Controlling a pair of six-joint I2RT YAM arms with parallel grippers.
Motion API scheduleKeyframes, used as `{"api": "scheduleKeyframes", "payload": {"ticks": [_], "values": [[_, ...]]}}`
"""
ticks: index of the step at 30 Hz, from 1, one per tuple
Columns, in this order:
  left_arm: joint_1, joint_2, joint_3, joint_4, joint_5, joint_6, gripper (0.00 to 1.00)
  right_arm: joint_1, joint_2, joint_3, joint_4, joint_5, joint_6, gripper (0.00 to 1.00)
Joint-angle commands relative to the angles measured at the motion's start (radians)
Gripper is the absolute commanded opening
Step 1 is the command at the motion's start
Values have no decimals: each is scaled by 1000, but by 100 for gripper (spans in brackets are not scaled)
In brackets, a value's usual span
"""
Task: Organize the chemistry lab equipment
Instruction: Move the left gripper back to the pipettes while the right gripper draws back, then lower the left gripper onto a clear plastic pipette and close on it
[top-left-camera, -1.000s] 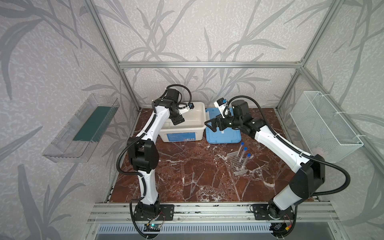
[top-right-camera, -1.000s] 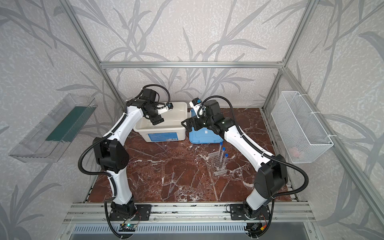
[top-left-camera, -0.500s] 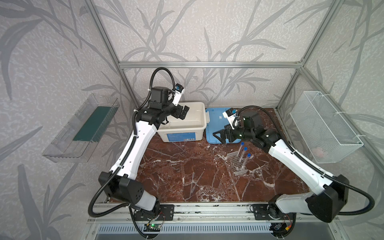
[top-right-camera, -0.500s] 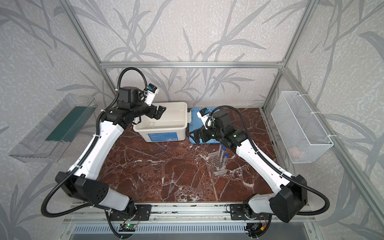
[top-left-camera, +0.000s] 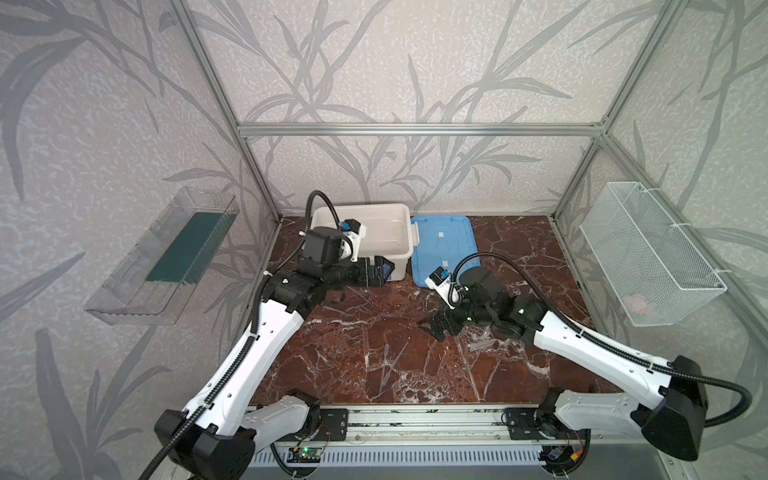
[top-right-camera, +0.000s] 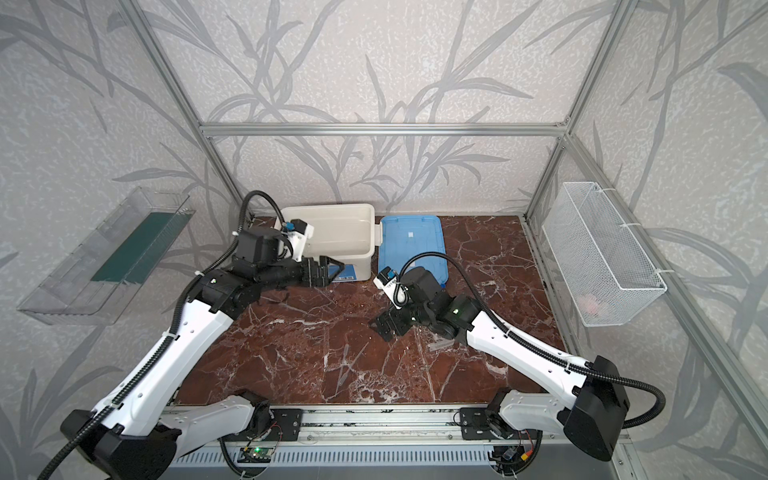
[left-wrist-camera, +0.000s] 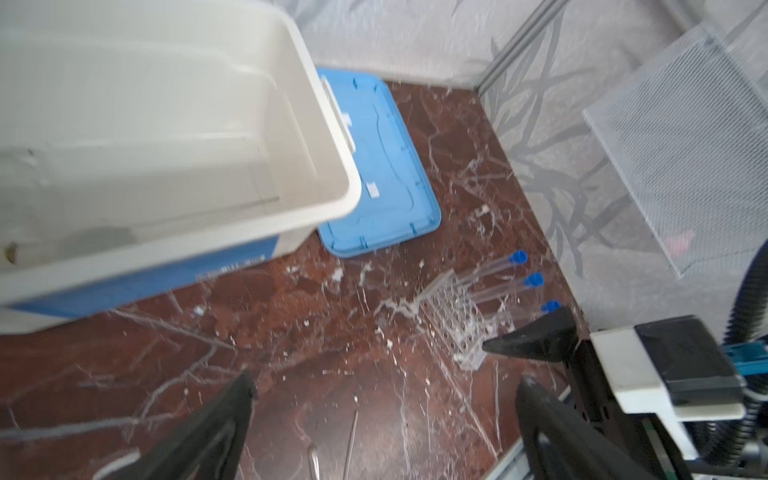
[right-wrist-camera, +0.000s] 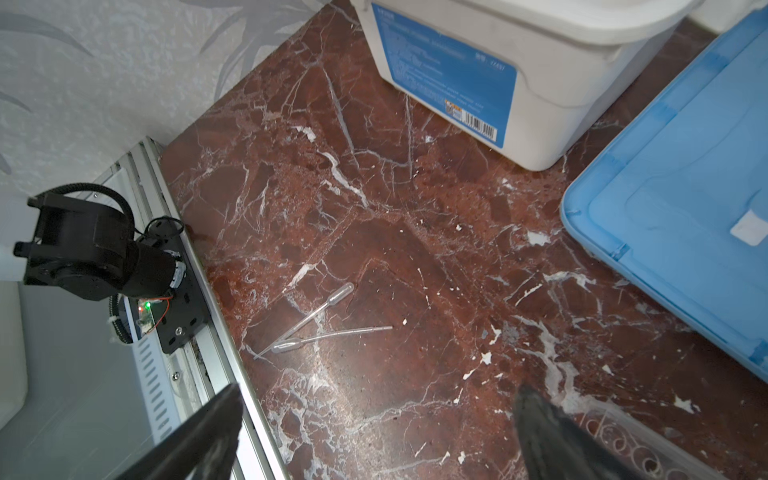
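The clear honeycomb rack (left-wrist-camera: 455, 324) stands on the marble table with three blue-capped test tubes (left-wrist-camera: 534, 279) leaning in it. In both top views my right arm covers most of the rack (top-left-camera: 482, 344). Two thin clear pipettes (right-wrist-camera: 328, 303) lie crossed on the table near its front edge, faint in a top view (top-left-camera: 387, 363). My left gripper (top-left-camera: 384, 270) (left-wrist-camera: 386, 382) hangs open and empty just in front of the white tub. My right gripper (top-left-camera: 428, 330) (right-wrist-camera: 379, 392) is open and empty low over the middle of the table, left of the rack.
A white tub (top-left-camera: 361, 232) stands at the back with its blue lid (top-left-camera: 444, 245) flat beside it. A wire basket (top-left-camera: 648, 257) hangs on the right wall and a clear shelf (top-left-camera: 166, 257) on the left wall. The aluminium rail (right-wrist-camera: 216, 332) runs along the table's front edge.
My left gripper came out of the tub, drew back in front of it and opened a little wider. My right gripper left the blue lid and came forward, lower, over the table's middle.
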Motion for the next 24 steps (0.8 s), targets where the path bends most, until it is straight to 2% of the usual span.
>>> {"api": "scheduleKeyframes", "payload": {"ticks": [1,4,8,11,15,24], "values": [[-64,-12,-119,-52,-98,-167,99,27,-9,-47,58,7,11,99],[-120,-18,-234,10,-138,-240,99,45,-11,-98,128,-8,31,99],[-173,13,-309,8,-213,-302,98,89,-1,-135,170,35,48,99],[-187,50,-349,2,-240,-341,90,116,1,-161,191,68,67,99],[-208,93,-424,83,-240,-380,78,125,-6,-203,225,107,110,100],[-287,216,-498,180,-293,-444,56,129,-53,-241,222,160,117,100]]}}
